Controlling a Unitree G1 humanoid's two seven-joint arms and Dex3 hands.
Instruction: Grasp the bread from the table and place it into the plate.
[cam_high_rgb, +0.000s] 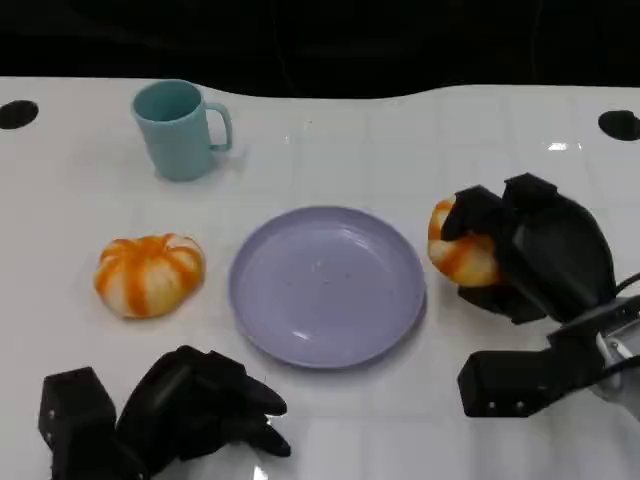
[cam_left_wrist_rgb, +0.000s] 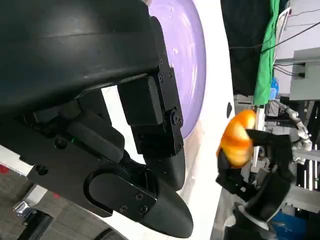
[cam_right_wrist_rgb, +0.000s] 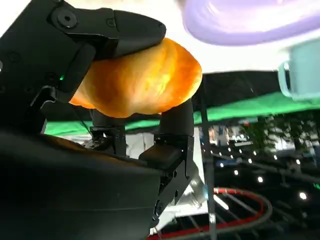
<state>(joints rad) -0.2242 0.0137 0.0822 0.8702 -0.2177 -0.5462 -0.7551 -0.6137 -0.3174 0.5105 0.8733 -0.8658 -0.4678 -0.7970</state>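
My right hand (cam_high_rgb: 530, 255) grips an orange-and-white bread roll (cam_high_rgb: 458, 248) just to the right of the lavender plate (cam_high_rgb: 325, 285). The right wrist view shows the roll (cam_right_wrist_rgb: 137, 80) clamped between black fingers (cam_right_wrist_rgb: 125, 32), with the plate's rim (cam_right_wrist_rgb: 250, 25) beyond it. A second orange-and-white roll (cam_high_rgb: 149, 273) lies on the table left of the plate. My left hand (cam_high_rgb: 200, 405) hovers over the table near the front edge, fingers open with nothing in them. The left wrist view shows the plate (cam_left_wrist_rgb: 192, 55) and the held roll (cam_left_wrist_rgb: 236, 140).
A teal mug (cam_high_rgb: 180, 130) stands at the back left of the white table (cam_high_rgb: 400, 150). Two dark holes (cam_high_rgb: 15, 113) mark the table's far corners.
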